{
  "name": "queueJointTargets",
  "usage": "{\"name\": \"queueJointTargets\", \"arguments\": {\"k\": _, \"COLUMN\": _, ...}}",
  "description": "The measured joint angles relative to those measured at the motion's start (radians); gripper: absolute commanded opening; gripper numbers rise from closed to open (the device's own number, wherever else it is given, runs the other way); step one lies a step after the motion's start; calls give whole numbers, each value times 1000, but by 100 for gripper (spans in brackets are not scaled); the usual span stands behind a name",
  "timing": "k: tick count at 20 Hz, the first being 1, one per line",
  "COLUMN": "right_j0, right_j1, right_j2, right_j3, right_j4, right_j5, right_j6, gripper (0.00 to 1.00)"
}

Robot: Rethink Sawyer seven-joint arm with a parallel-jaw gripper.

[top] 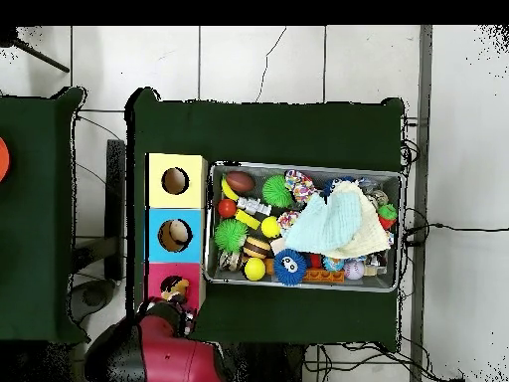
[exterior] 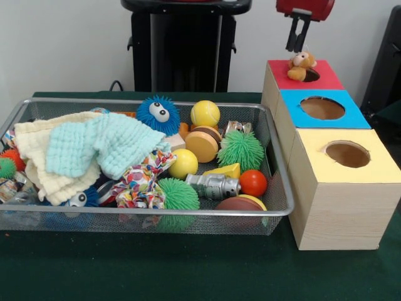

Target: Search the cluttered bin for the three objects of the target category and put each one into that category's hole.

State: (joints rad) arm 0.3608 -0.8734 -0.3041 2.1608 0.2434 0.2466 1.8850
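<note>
Wire bin [exterior: 283, 188] crammed with toys; teddy [exterior: 301, 65] atop red box's hole [exterior: 311, 75].

The wire bin [exterior: 276, 210] is packed: cloths [exterior: 94, 150] cover its left half, and balls and spiky toys crowd the right, touching one another. The yellow hole [exterior: 347, 153] and blue hole [exterior: 322, 108] stand open (nothing above them). A small plush toy [exterior: 301, 65] sits in the red hole [exterior: 311, 75], blocking it. The green bench [exterior: 188, 269] at the frame's bottom lies bare.
</note>
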Motion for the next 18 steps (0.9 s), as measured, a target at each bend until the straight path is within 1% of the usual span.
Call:
{"name": "queueJointTargets", "arguments": {"k": 5, "right_j0": -15, "right_j1": 39, "right_j2": 0, "right_j3": 1, "right_j4": 0, "right_j5": 0, "right_j6": 0, "gripper": 0}}
{"name": "queueJointTargets", "arguments": {"k": 13, "right_j0": -16, "right_j1": 110, "right_j2": 1, "right_j3": 3, "right_j4": 1, "right_j5": -1, "right_j6": 0, "gripper": 0}}
{"name": "queueJointTargets", "arguments": {"k": 18, "right_j0": -16, "right_j1": 109, "right_j2": 1, "right_j3": 3, "right_j4": 1, "right_j5": 0, "right_j6": 0, "gripper": 0}}
